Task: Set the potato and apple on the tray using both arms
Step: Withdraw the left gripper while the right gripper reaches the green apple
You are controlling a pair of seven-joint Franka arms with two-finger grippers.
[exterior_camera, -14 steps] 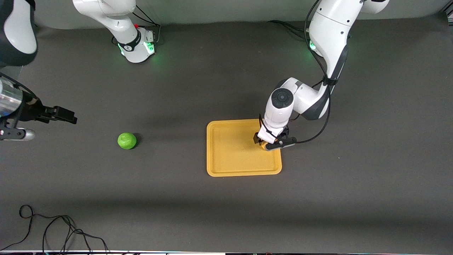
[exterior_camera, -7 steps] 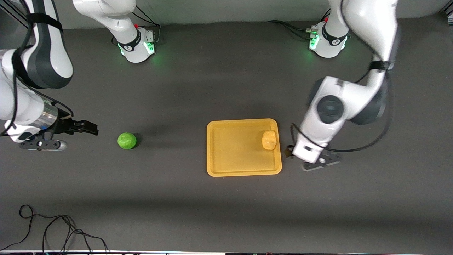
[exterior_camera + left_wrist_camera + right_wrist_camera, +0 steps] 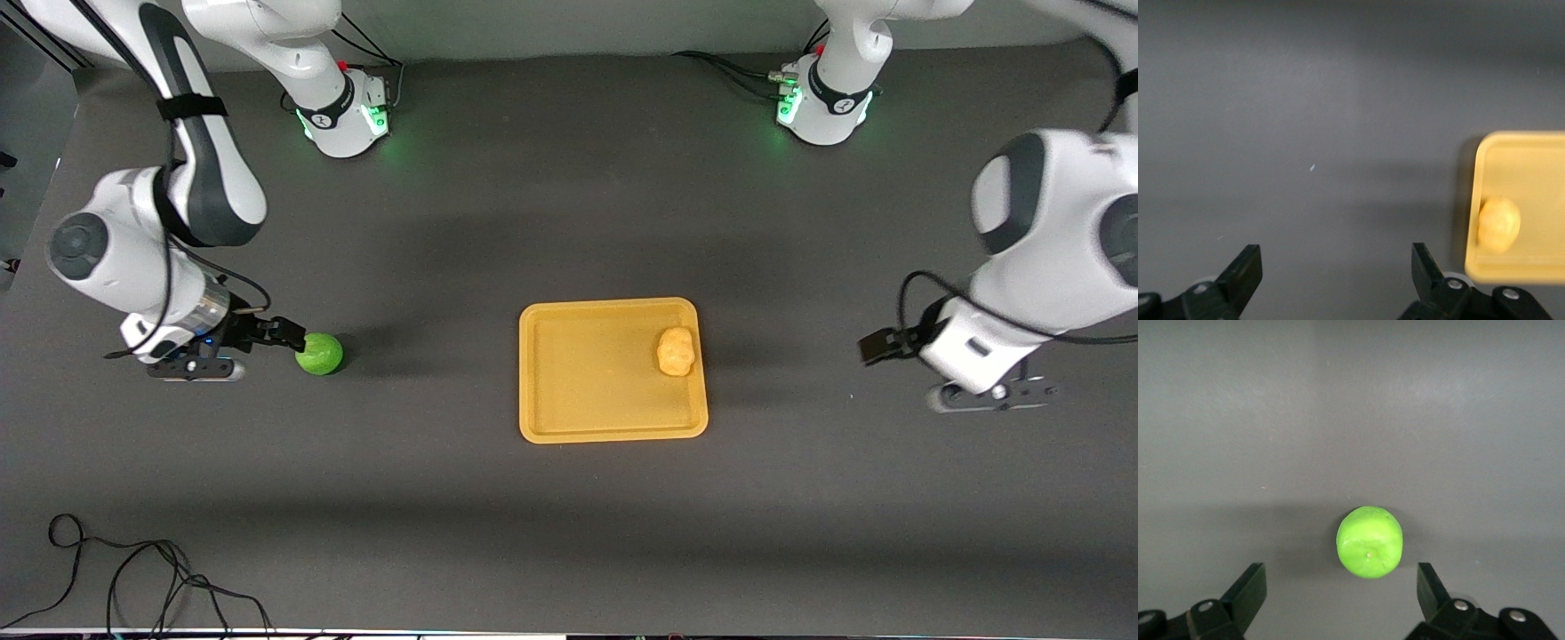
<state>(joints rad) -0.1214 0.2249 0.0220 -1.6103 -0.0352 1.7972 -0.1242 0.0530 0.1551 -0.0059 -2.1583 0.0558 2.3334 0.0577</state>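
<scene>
The yellow-tan potato (image 3: pixel 677 350) lies in the yellow-orange tray (image 3: pixel 587 418), near the tray edge toward the left arm's end; both show in the left wrist view, potato (image 3: pixel 1499 224), tray (image 3: pixel 1538 153). The green apple (image 3: pixel 319 353) sits on the dark table toward the right arm's end. My right gripper (image 3: pixel 292 334) is open and empty, still well above the apple; in the right wrist view the apple (image 3: pixel 1369 541) lies just ahead of the open fingers (image 3: pixel 1339 587). My left gripper (image 3: pixel 876 345) is open and empty, over bare table beside the tray (image 3: pixel 1337 267).
A black cable (image 3: pixel 133 578) lies coiled at the table's near edge toward the right arm's end. The two arm bases (image 3: pixel 342 111) (image 3: pixel 822 102) stand at the table's edge farthest from the camera.
The left gripper let go of the potato on the tray and has drawn away toward the left arm's end. The right gripper has come down toward the apple but is still well above it.
</scene>
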